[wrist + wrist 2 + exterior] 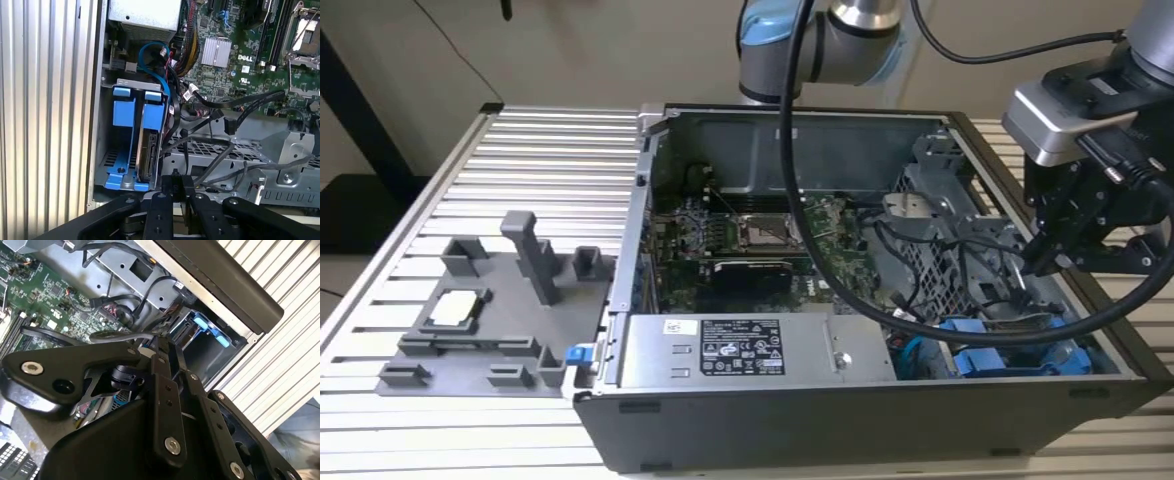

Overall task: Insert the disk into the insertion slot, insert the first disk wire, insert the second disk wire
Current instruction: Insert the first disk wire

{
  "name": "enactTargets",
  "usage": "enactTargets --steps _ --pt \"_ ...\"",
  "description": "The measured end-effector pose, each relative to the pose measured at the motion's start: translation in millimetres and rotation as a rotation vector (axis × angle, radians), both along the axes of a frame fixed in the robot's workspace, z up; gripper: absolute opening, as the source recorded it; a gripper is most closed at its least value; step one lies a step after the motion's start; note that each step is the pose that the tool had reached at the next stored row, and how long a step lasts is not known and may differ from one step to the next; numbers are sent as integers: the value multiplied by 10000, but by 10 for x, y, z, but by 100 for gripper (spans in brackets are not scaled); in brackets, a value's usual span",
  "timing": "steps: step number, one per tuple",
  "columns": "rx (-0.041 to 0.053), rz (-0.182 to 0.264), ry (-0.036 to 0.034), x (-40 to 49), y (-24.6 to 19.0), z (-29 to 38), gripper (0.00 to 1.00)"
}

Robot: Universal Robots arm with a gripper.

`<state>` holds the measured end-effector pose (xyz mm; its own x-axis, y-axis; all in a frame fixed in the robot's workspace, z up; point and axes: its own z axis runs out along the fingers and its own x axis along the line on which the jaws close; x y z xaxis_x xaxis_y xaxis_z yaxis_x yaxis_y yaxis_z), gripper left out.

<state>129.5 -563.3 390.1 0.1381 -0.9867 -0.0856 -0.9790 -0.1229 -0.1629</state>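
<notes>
The disk point(149, 155) stands on edge in the insertion slot of the drive bay, clipped in its blue frame point(125, 115). In the exterior view the blue frame point(994, 358) lies at the near right corner of the open computer case. My gripper point(181, 176) hangs just above the bay beside the disk, fingers close together on a black disk wire point(210, 165) that loops toward the metal cage. In the second wrist view the gripper point(159, 342) pinches that wire point(115, 334) above the blue frame point(210, 327). In the exterior view the gripper point(1043, 262) sits over the case's right side.
A grey labelled power-supply box point(727, 350) fills the case's front. The motherboard point(747, 240) lies behind it, with loose black cables point(854, 280) crossing it. A perforated metal cage point(240, 160) borders the bay. A grey fixture point(480, 310) stands on the slatted table at the exterior view's left.
</notes>
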Motion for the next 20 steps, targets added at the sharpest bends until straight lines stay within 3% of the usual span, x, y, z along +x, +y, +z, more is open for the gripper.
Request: enactTargets --steps 5,9,11,17,18,20 --pt "-25 2 26 12 0 -1 19" --pt "-343 0 160 47 0 -4 19" --pt "-461 0 188 62 0 -18 19" --pt "-427 -80 207 75 0 -115 19" --pt "-433 -81 257 89 0 -120 19" --pt "-448 -76 482 124 0 -124 19"
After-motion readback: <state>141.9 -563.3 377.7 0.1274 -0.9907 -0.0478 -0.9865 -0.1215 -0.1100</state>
